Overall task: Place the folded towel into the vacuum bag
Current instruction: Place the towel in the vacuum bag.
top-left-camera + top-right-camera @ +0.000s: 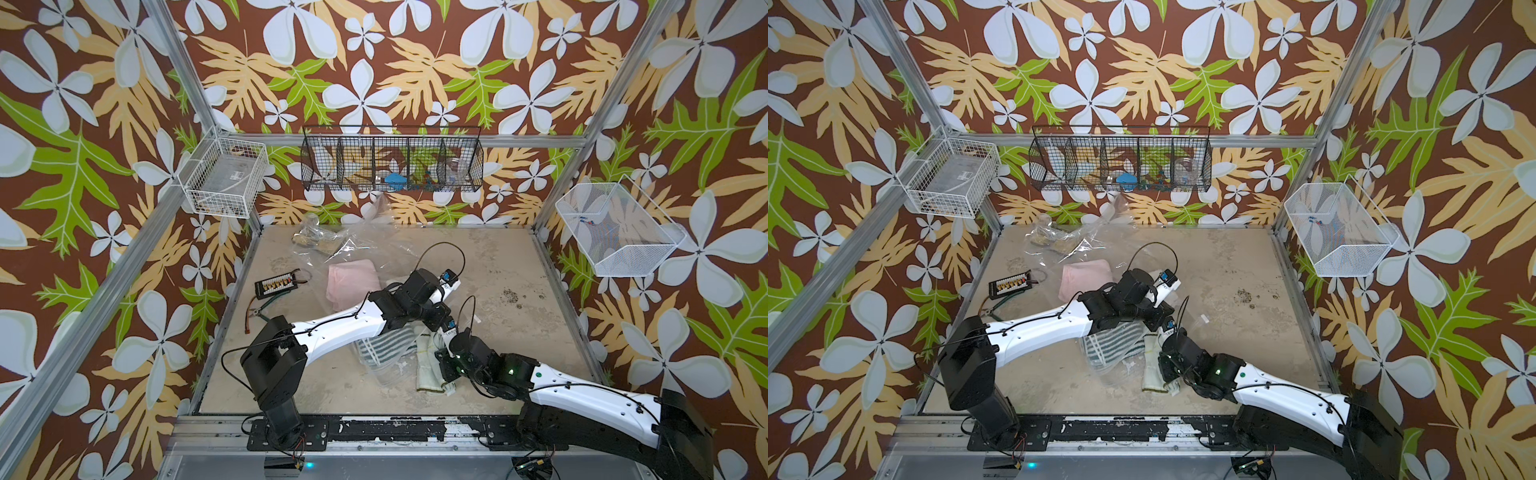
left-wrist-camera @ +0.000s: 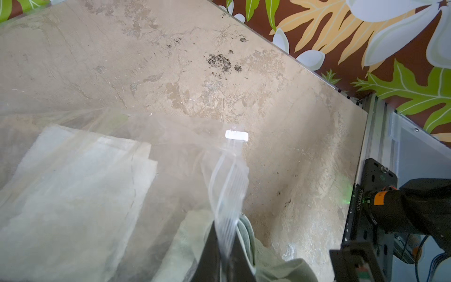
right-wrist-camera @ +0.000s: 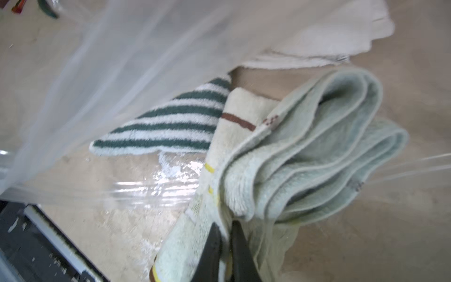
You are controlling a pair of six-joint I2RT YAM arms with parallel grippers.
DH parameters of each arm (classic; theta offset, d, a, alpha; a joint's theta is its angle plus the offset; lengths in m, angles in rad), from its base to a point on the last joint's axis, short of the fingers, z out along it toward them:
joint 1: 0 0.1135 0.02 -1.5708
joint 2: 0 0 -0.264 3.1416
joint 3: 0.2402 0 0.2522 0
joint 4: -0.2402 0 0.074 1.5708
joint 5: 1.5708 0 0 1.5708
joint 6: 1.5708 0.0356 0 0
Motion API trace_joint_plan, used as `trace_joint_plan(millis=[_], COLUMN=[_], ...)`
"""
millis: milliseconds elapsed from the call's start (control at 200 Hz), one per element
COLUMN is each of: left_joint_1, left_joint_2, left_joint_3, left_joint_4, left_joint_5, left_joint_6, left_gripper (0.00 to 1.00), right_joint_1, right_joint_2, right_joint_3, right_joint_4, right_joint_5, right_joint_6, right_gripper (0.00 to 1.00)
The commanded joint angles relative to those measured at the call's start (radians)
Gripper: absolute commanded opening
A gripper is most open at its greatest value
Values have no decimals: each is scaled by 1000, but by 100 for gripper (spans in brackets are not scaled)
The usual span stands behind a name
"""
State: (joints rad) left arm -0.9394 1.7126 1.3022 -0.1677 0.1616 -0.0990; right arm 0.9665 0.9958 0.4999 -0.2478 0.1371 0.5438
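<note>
The vacuum bag point(image 1: 365, 245) is a crinkly clear sheet spread across the middle of the table. Its zip strip with the small white slider point(image 2: 236, 136) runs up into my left gripper point(image 2: 225, 256), which is shut on the strip and lifts that edge. The folded towel point(image 3: 305, 151), pale green and cream, bunches at the bag's mouth, and my right gripper point(image 3: 225, 229) is shut on its fold. In both top views it lies at the front centre point(image 1: 430, 370) under my right wrist. A green-striped towel point(image 3: 170, 122) and a pink towel point(image 1: 353, 282) lie under the plastic.
A black connector board point(image 1: 277, 284) and a hand tool point(image 1: 259, 309) lie at the table's left. Clear packets point(image 1: 311, 241) sit at the back. Wire baskets hang on the left wall point(image 1: 226, 178), back wall point(image 1: 392, 164) and right wall point(image 1: 619, 232). The two arms cross closely at the centre.
</note>
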Motion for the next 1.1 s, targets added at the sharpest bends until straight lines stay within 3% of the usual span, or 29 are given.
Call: trace_joint_plan(millis=[0, 215, 520, 681, 911, 1096], left_joint_1=[-2, -2, -8, -11, -12, -66], left_joint_2=[-11, -30, -25, -55, -124, -155], left_joint_3=[1, -71, -89, -120, -210, -224], left_joint_4=[29, 42, 54, 45, 30, -5], left_joint_5=[37, 90, 108, 88, 19, -51], left_joint_6=[-7, -20, -39, -46, -41, -7], left_gripper=[8, 8, 10, 23, 40, 55], right_joint_1=[-41, -295, -318, -377, -382, -373], right_joint_2=[7, 58, 158, 206, 66, -79], right_joint_3=[8, 39, 96, 140, 148, 73], right_joint_4=[55, -32, -97, -191, -335, -454], right_joint_5=[28, 11, 170, 191, 88, -146], right_joint_6=[-35, -3, 72, 98, 145, 294], right_gripper=[0, 3, 14, 34, 63, 69])
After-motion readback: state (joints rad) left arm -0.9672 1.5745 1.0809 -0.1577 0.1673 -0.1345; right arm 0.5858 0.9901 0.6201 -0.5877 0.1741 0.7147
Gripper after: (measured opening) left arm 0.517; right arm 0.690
